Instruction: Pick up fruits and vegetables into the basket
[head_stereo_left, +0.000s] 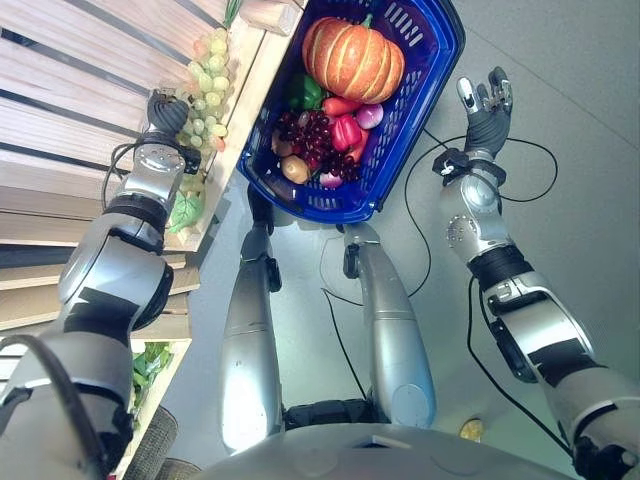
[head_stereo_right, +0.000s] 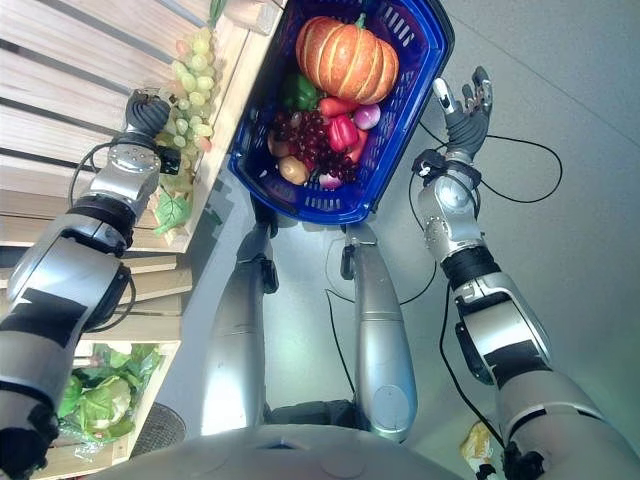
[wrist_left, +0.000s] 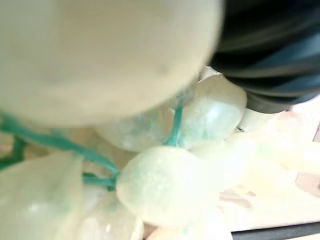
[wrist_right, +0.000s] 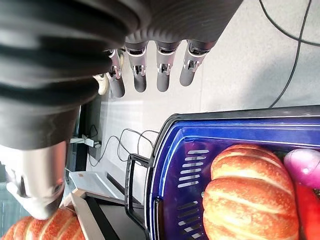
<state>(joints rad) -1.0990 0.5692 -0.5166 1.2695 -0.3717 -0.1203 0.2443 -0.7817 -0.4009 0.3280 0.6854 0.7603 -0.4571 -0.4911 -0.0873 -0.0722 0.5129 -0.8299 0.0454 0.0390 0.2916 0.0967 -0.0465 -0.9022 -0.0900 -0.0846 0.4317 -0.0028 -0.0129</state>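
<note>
Pale green grape bunch (wrist_left: 165, 190) pressed close against left wrist camera, green stems visible between grapes. Left hand (head_stereo_left: 165, 110) on wooden shelf, at same bunch near shelf's basket-side edge; fingers hidden among grapes, grip cannot be told. Blue plastic basket (head_stereo_left: 415, 95) raised above floor just beside shelf, holding orange pumpkin (head_stereo_left: 352, 55), green pepper (head_stereo_left: 305, 92), red peppers (head_stereo_left: 345, 130), dark red grapes (head_stereo_left: 312, 135), red onion (head_stereo_left: 370, 115). Right hand (head_stereo_left: 487, 100) raised beside basket's far side, fingers straight, spread, empty.

Pumpkin (head_stereo_left: 353, 55) crowds basket (head_stereo_left: 420, 100); floor (head_stereo_left: 570, 90) beside open.
</note>
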